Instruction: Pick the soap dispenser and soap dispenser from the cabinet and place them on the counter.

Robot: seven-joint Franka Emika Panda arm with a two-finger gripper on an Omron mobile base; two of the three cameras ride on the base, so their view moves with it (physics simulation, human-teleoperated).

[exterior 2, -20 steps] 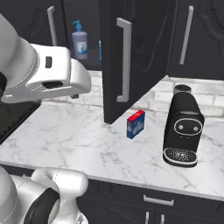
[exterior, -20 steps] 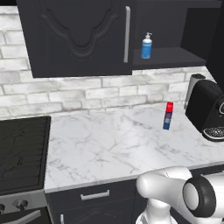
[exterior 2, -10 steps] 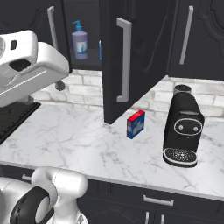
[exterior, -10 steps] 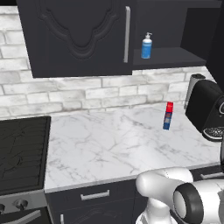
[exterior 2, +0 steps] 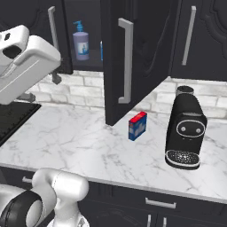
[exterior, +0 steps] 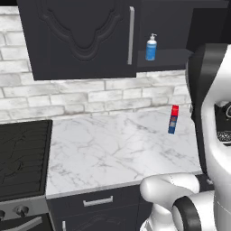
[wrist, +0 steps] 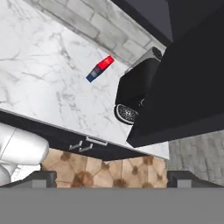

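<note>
Bright-blue soap dispenser [exterior: 151, 47] stands upright on the open cabinet [exterior: 81, 38] shelf at its front edge, pump up; the greyish-purple soap dispenser [exterior 2: 81, 43] stands upright there too, long axis vertical. Both are above the marble counter [exterior: 113, 149]. The gripper [wrist: 111, 178] fingertips sit wide apart, holding nothing

Cabinet [exterior 2: 133, 53] door open. Purple soap dispenser [exterior 2: 80, 43] upright on the cabinet shelf. Red-topped blue box [exterior 2: 137, 126] mid-worktop [exterior 2: 80, 146]; coffee machine [exterior 2: 185, 133] near the right edge.

The arm [exterior 2: 26, 62] has swung, seemingly upward and leftward.
</note>
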